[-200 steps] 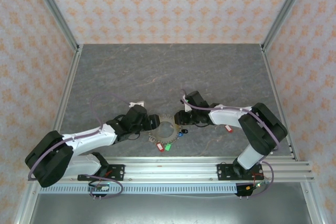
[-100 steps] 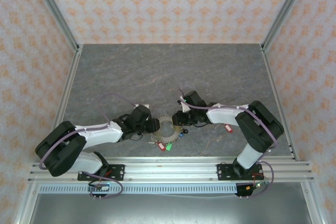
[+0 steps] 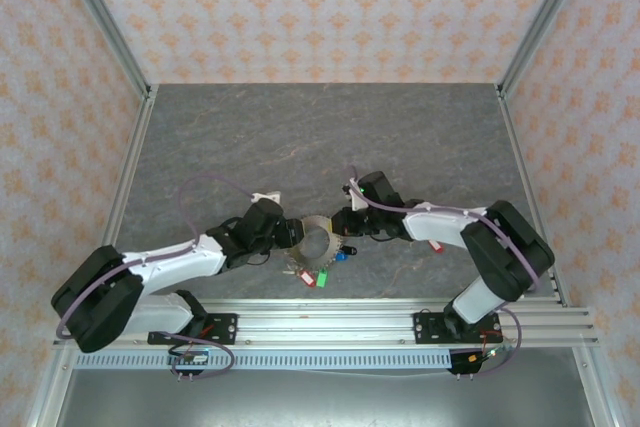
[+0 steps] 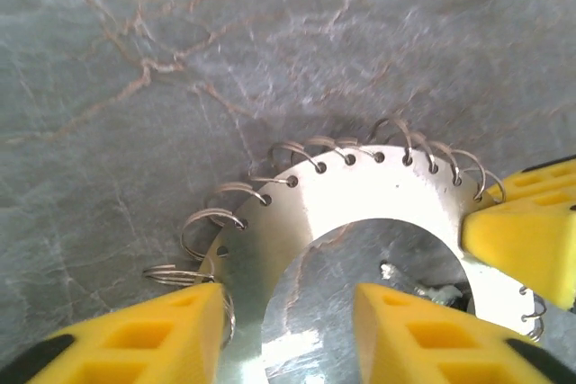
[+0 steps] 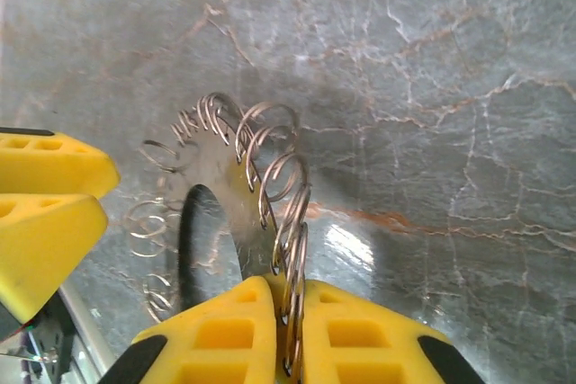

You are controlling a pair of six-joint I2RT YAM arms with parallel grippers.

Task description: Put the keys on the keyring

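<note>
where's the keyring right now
In the top view the keyring sits front-centre on the table, between the left gripper and the right gripper, which pinches its right rim; the tagged keys lie at its near edge.

Far tabletop (image 3: 320,137) open; keyring (image 4: 360,182) blocks near centre.

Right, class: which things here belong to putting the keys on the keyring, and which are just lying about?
Job: keyring, tagged keys, left pincer, right pincer gripping the keyring.
Lying about: purple cables, metal rail.
</note>
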